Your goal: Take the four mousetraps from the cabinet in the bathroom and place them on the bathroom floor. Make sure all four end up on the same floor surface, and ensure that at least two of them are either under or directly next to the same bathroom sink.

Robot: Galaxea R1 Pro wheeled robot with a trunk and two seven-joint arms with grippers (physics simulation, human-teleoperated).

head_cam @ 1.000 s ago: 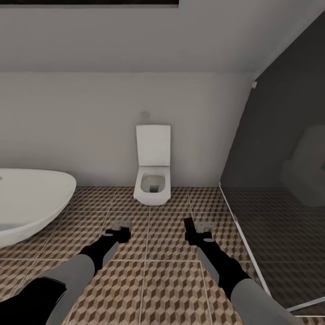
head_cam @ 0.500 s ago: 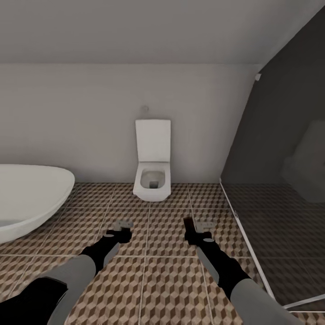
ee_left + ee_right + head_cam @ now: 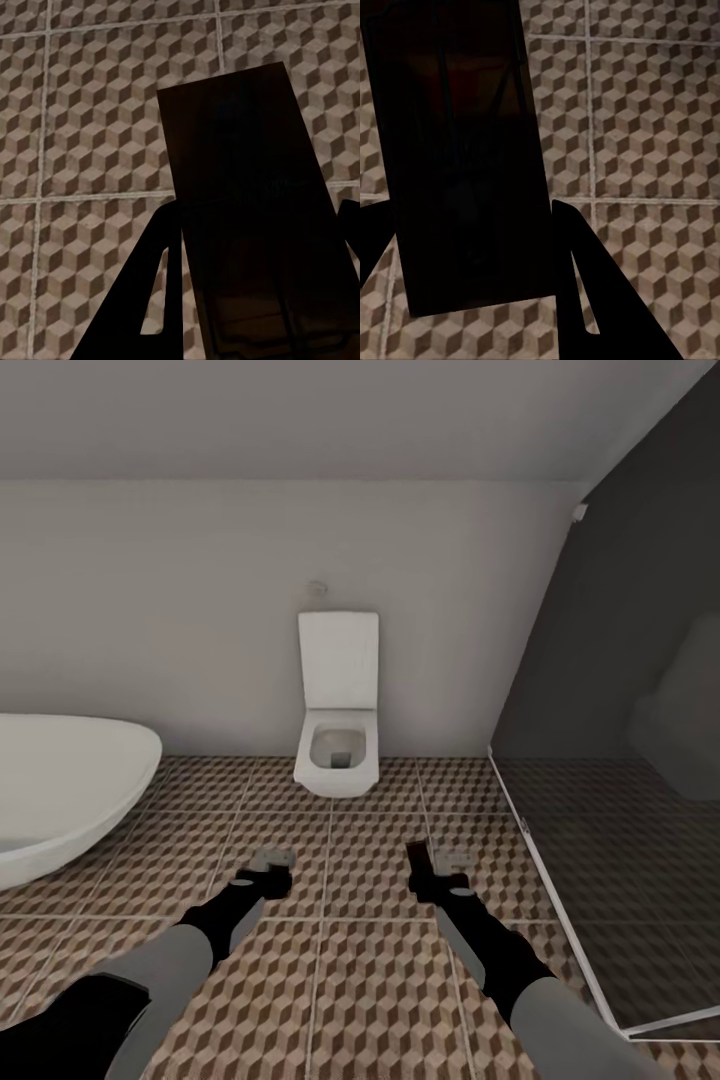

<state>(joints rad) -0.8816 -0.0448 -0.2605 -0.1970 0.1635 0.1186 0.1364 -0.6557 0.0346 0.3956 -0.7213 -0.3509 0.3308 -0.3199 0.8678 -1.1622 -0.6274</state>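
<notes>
A: Any writing or brand marks to read?

B: I can read none on anything here.

A: Start close in, then. How are the arms posed?

B: Both reach forward and low over the bathroom floor, forearms angled slightly inward. The left gripper sits near the left of centre, the right gripper to its right, the two well apart.

A: What are they carrying?

B: In the left wrist view a dark flat rectangular board, a mousetrap, lies between the black fingers, so that gripper is clamped on it. In the right wrist view a second mousetrap is gripped the same way between that gripper's fingers. Both boards are in shadow; details on them are too dark to make out.

A: And under them?

B: Cube-patterned tiles with pale grout lines.

A: Farther out?

B: A white oval bathtub stands at the left. A white square toilet with its lid raised is against the far wall. On the right, a glass shower screen closes off a dark floor.
</notes>
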